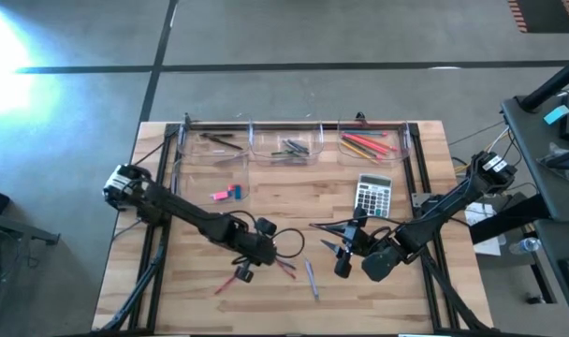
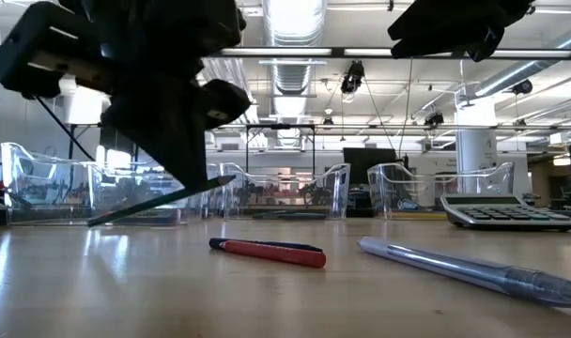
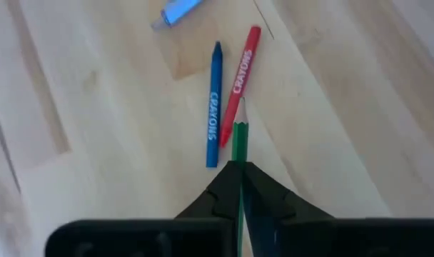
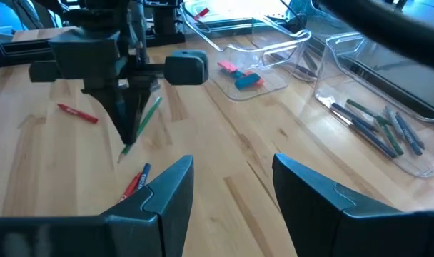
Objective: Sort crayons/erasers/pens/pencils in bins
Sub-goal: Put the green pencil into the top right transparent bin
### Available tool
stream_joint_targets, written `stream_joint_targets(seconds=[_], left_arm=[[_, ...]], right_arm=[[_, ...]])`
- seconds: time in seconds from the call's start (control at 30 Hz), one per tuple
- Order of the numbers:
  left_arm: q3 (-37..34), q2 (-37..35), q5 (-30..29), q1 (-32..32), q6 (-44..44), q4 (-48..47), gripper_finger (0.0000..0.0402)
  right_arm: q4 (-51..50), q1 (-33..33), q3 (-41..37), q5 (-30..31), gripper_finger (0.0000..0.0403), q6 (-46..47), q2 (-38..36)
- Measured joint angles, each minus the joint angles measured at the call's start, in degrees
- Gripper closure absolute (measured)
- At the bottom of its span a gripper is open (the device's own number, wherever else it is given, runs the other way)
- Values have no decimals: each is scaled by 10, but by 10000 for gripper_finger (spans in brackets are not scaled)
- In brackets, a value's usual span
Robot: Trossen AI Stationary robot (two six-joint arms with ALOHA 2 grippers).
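My left gripper hangs over the table's near middle, shut on a green pencil. The pencil also shows in the low view and the right wrist view. A blue crayon and a red crayon lie on the wood below it. My right gripper is open and empty, to the right of the left one. Clear bins stand along the far edge, one holding pencils. Pink and blue erasers lie in a clear bin. My left gripper pinches the green pencil between its two fingers, nearer one end than the middle. The fingers come from above, pointing down, across the pencil. The pencil slants, clear of the table.
A grey calculator lies right of centre. A clear pen and a red stick lie near the front, another red crayon farther left. Bare wood shows between the erasers and the calculator.
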Motion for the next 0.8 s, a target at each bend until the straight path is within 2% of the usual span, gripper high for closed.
stream_joint_targets(seconds=[0.43, 0.67, 0.8], left_arm=[[0, -43, -20, -6, -2, 2, 400], [0, -3, 25, -18, -3, 51, 399], [2, 25, 28, -30, -3, 67, 364]], right_arm=[[0, 0, -1, 0, 223, 0, 0], [0, 0, -2, 0, 223, 0, 0], [0, 0, -2, 0, 223, 0, 0]])
